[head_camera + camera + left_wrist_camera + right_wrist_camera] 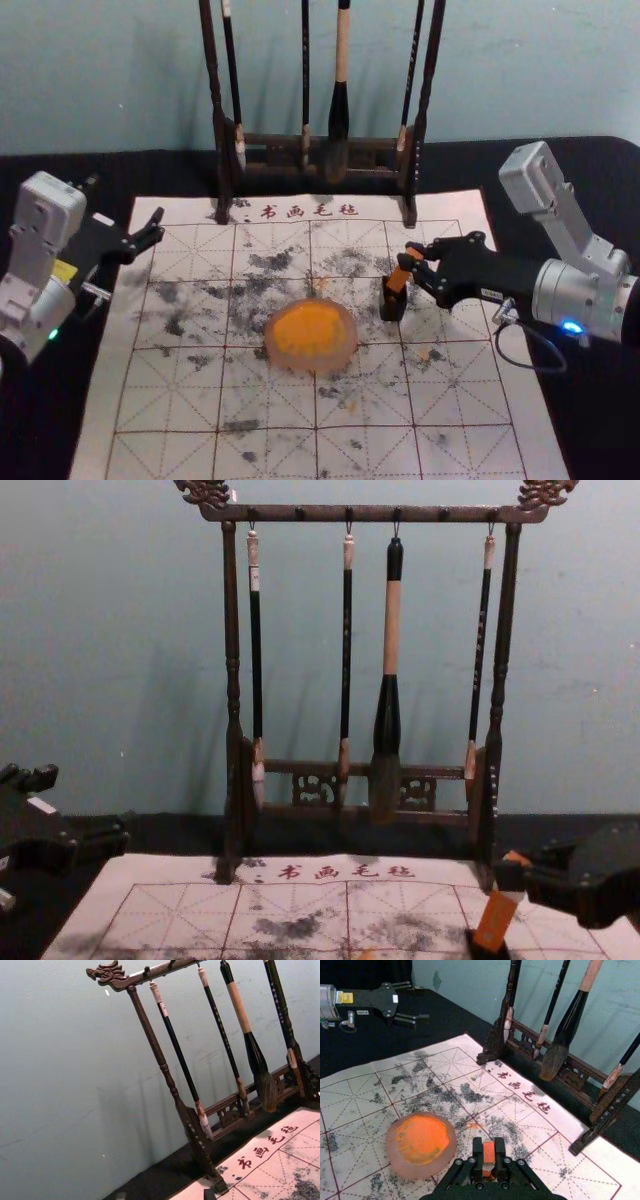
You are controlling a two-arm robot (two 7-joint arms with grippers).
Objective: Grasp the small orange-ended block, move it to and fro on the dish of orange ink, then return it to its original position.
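In the head view my right gripper (416, 262) is shut on the orange block (404, 270), which tilts over a small black holder (393, 303). Seen from the chest, the block (497, 920) has a pale band, and its lower end meets the black holder (484, 946); whether it sits inside, I cannot tell. The right wrist view has the block (489, 1152) between the fingertips of my right gripper (489, 1156). The round dish (314, 365) with orange ink (308, 328) lies left of the holder. My left gripper (126, 206) stands open and idle at the left.
A dark wooden rack (285, 150) with several hanging brushes stands behind the marked felt mat (265, 405). The thick brush (388, 720) hangs low between its posts. A black-covered table surface (60, 430) runs beside the mat, with a wall behind.
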